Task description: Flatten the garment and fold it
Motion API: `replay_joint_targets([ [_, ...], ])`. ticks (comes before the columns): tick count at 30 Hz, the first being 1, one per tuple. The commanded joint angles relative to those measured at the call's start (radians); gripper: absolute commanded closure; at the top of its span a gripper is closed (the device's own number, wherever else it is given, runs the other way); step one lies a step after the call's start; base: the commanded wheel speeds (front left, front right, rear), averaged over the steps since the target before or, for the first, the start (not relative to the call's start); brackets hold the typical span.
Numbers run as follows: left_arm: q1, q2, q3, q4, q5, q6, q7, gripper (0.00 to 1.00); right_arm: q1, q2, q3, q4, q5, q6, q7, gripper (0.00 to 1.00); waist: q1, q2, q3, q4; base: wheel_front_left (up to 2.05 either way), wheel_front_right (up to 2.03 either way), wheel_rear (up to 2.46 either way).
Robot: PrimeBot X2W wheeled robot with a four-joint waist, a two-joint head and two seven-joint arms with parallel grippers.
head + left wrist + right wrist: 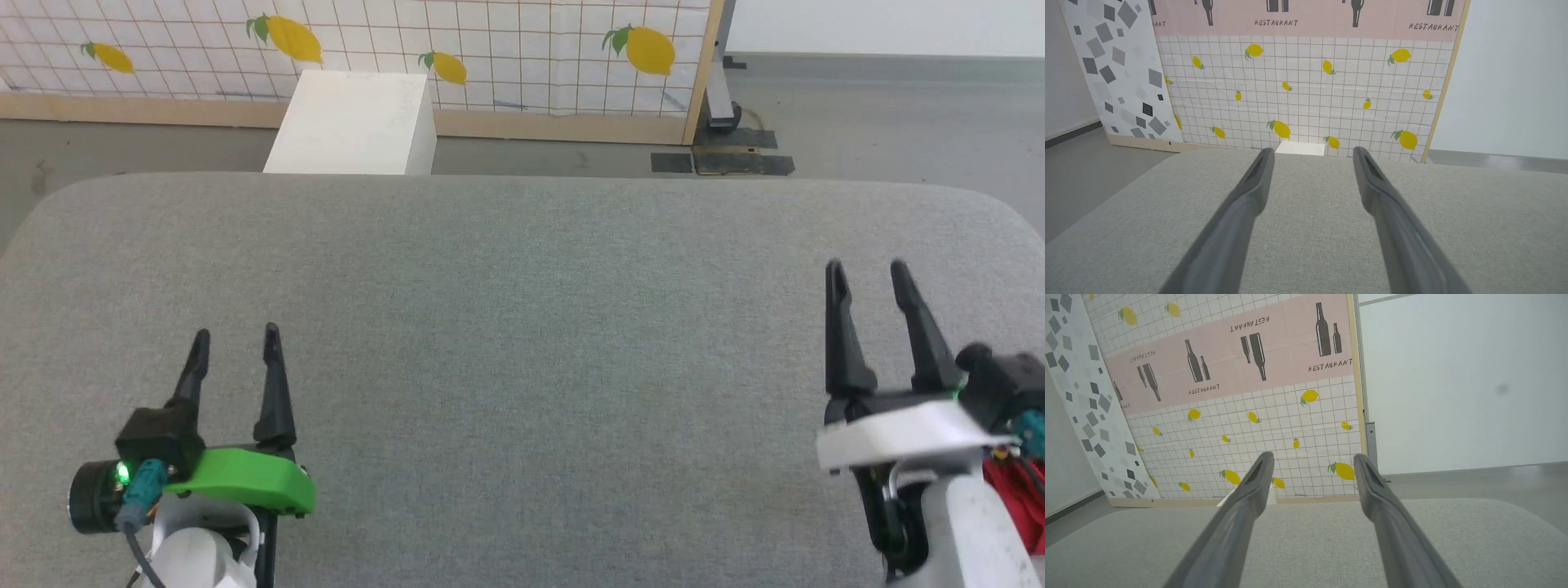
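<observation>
Both pincers are wide open and hold nothing. Left pincer [237, 331] sits at the lower left over the big gray cushion [522, 269], with its two dark fingers apart and pointing up toward the far edge. Right pincer [865, 265] sits at the right side, a bit farther up, and its two fingers are apart too.

A small bit of the red garment [1019, 500] peeks out at the bottom right corner. It is down beside the right arm [971, 523], behind the pincer's base and well away from the fingertips. The arm hides most of it, so I cannot tell if they touch or how the garment lies. It is far from the left pincer, on the other side of the cushion.

Past the cushion stands a white box [355, 122] on the gray floor [882, 122]. Behind the box is a wall board with yellow lemons [490, 49].
</observation>
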Motion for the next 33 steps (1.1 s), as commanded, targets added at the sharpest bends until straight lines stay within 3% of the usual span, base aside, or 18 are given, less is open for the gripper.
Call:
replay_joint_targets([
  [1, -0.003, 0.008, -0.006, 0.005, 0.021, 0.011, -0.001, 0.00, 0.029, -0.001, -0.001, -0.006, -0.012, -0.001, -0.006, 0.00, 0.0001, 0.0100, -0.003, -0.002, 0.00, 0.00, 0.00],
  [13, 0.027, -0.016, -0.027, 0.028, 0.036, 0.035, -0.004, 0.00, 0.132, -0.001, 0.019, -0.012, -0.013, -0.001, -0.006, 0.00, 0.0001, 0.0100, -0.002, -0.008, 0.00, 0.00, 0.00],
  [31, 0.051, -0.029, -0.034, 0.056, 0.027, 0.002, -0.005, 0.00, 0.152, 0.000, 0.020, 0.044, -0.010, -0.001, -0.006, 0.00, 0.0001, 0.0100, 0.005, -0.020, 0.00, 0.00, 0.00],
  [32, 0.045, -0.027, -0.033, 0.054, 0.034, 0.007, 0.000, 1.00, 0.141, 0.000, 0.020, 0.043, -0.007, 0.000, 0.000, 1.00, 0.0001, 0.0000, 0.005, -0.021, 0.00, 0.00, 0.00],
  [33, 0.045, -0.027, -0.033, 0.054, 0.034, 0.007, 0.000, 1.00, 0.141, 0.000, 0.020, 0.043, -0.008, 0.000, 0.001, 1.00, 0.0001, 0.0000, 0.005, -0.021, 0.00, 0.00, 0.00],
])
